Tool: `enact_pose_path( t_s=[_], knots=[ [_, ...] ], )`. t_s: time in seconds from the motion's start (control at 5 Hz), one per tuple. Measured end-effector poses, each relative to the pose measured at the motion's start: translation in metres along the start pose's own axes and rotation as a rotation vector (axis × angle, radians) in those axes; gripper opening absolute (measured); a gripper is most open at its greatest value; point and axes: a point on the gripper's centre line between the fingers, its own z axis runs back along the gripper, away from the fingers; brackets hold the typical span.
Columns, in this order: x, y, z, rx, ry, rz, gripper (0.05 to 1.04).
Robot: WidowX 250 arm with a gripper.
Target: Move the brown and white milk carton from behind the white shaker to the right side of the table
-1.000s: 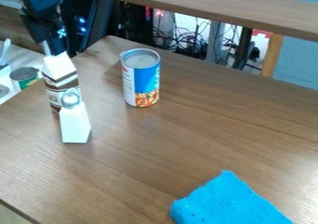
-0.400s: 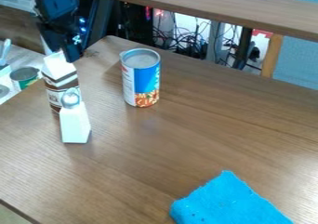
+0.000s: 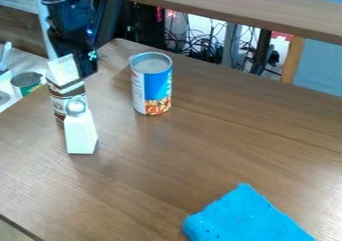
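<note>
At upper left, the black gripper (image 3: 85, 74) is by the peaked top of a brown-and-white carton (image 3: 59, 101) with a printed band; whether it is clenched or released, I cannot tell. Right of them, a can (image 3: 153, 87) has a blue-and-white label with yellow lettering.

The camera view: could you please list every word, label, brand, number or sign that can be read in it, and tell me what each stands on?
Nothing can be quoted with certainty.
Brown-and-white carton: print on its side, too small to read.
Blue can: light lettering runs up its side and curves out of sight, not safely legible.
Green-labelled can: label too small to read.
White block and blue cloth: no print visible.
</note>
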Motion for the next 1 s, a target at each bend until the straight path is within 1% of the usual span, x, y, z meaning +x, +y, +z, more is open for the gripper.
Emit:
enact_pose_path(
  t_s=[0.2, 0.4, 0.6, 0.8, 1.0],
  knots=[
    [-0.0044, 0.0030, -0.0130, 0.015, 0.028, 0.004, 1.004],
    [-0.0031, 0.0066, -0.0163, 0.033, 0.033, 0.007, 1.004],
    [-0.0001, 0.0090, -0.0183, 0.034, 0.029, 0.021, 0.962],
    [-0.0001, 0.0088, -0.0186, 0.029, 0.024, 0.063, 0.808],
    [0.0001, 0.0087, -0.0180, 0.029, 0.022, 0.077, 0.806]
  ],
)
